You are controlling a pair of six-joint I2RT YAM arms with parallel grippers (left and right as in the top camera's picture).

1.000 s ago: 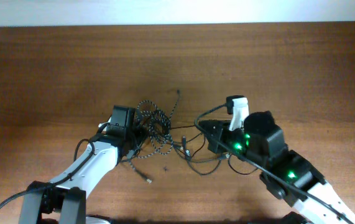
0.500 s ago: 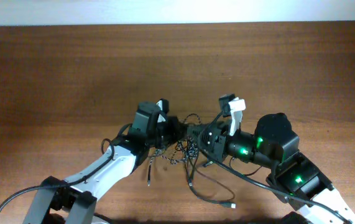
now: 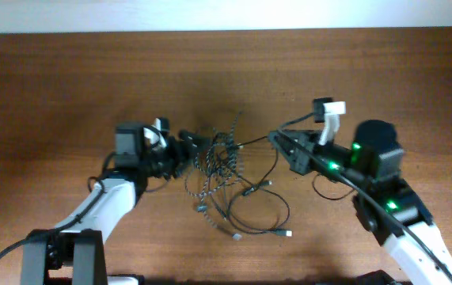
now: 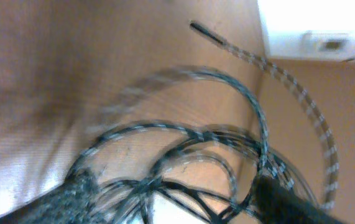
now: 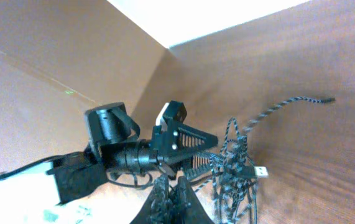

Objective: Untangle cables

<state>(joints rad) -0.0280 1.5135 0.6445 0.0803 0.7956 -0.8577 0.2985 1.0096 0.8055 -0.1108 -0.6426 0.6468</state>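
Right gripper (image 3: pixel 281 141) is seen clamped shut on the black cable (image 3: pixel 253 142), which is stretched straight off its tip, probably so it can be dragged free. Left gripper (image 3: pixel 183 148) is spread wide, with the braided cable (image 4: pixel 263 124) looped loosely between its jaws and nothing actually gripped.

Table (image 3: pixel 91 79) — brown wood, grain showing, low satin sheen. Braided cable (image 3: pixel 214 154): woven cloth sheath, speckled black and white, rough-looking. Black cable (image 3: pixel 277 207): smooth plastic jacket, faintly glossy. Plug (image 3: pixel 287 233) at the tangle's five o'clock — bright metal tip. Left gripper (image 3: pixel 188 146) and right gripper (image 3: pixel 275 139): matt black plastic fingers.
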